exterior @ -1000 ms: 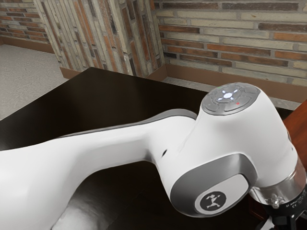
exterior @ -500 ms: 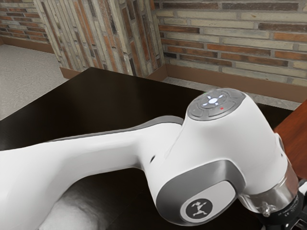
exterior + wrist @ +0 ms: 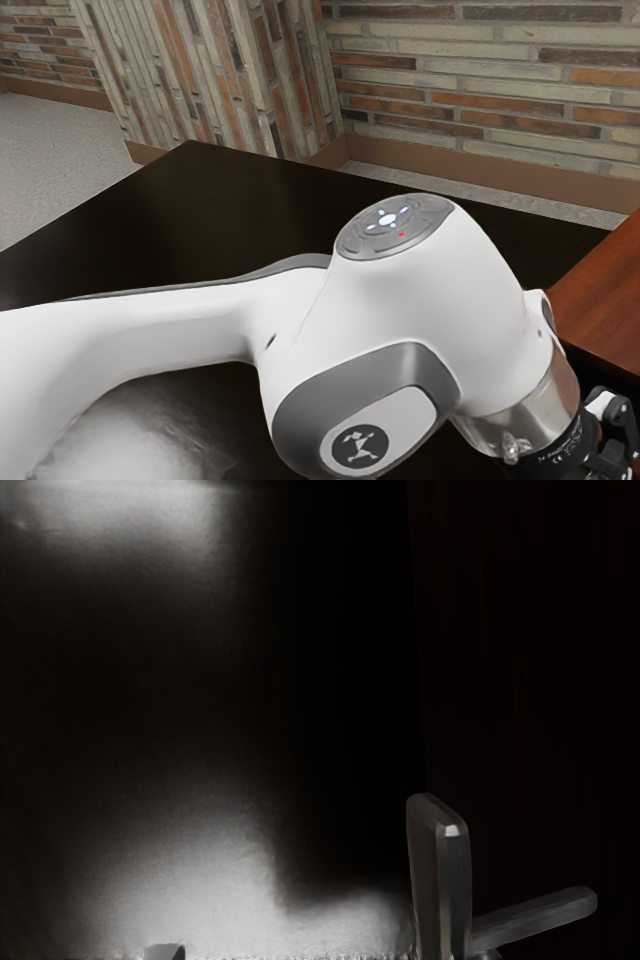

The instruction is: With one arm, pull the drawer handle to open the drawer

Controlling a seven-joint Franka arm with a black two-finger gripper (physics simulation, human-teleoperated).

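I have the black gripper low beside the reddish-brown wooden cabinet. The grey metal bar handle sits close by my hand. Open or closed, I cannot tell.

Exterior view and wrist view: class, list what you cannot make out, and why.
Gripper: exterior view, cut off at the lower right corner.
Cabinet: exterior view, cut by the right edge, partly behind the arm.
Handle: wrist view, cut by the lower edge; darkness hides its mounting.

White arm — grey caps, figure logo
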